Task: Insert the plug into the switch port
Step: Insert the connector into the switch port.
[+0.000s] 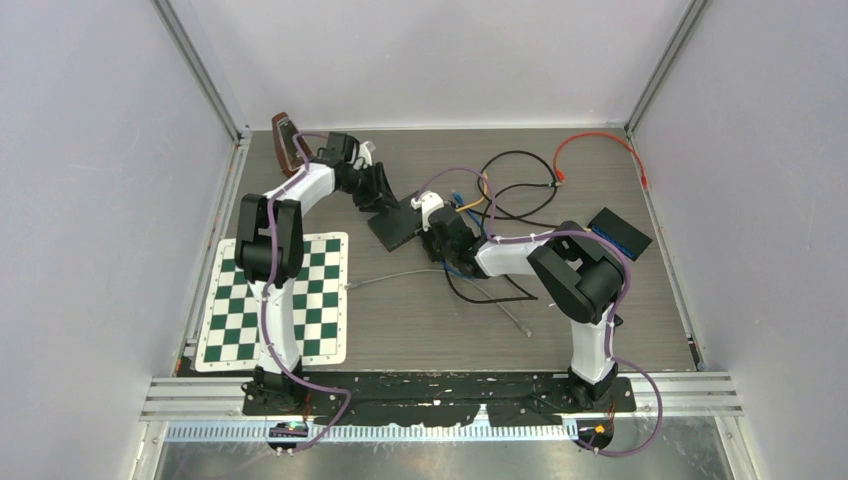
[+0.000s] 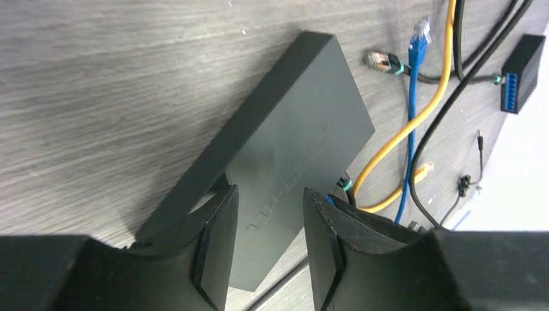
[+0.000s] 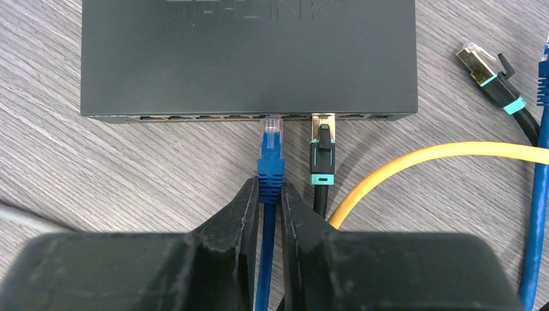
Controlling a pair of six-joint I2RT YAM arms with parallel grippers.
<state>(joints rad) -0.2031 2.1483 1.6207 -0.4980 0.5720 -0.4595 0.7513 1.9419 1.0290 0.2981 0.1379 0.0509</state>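
The right gripper (image 3: 265, 194) is pinched narrow on the blue cable (image 3: 264, 272), just behind the blue plug (image 3: 270, 152), and both fingers are pressed against the cable's sides. The plug is pointed straight at the switch (image 3: 246, 58). Its clear tip is laid at the mouth of a port near the middle of the port row; how deep it is seated cannot be told. A little along the same row, a black plug (image 3: 322, 149) with a teal band is seated in another port. A yellow cable (image 3: 453, 152) is curved across the table (image 3: 97, 181) beside it.

The left gripper (image 2: 268, 227) is held partly open over one end of the switch, whose dark, lettered top is seen in the gap between the fingers. Whether those fingers are touching it cannot be told. The switch is laid flat near the middle of the table, between the two grippers.
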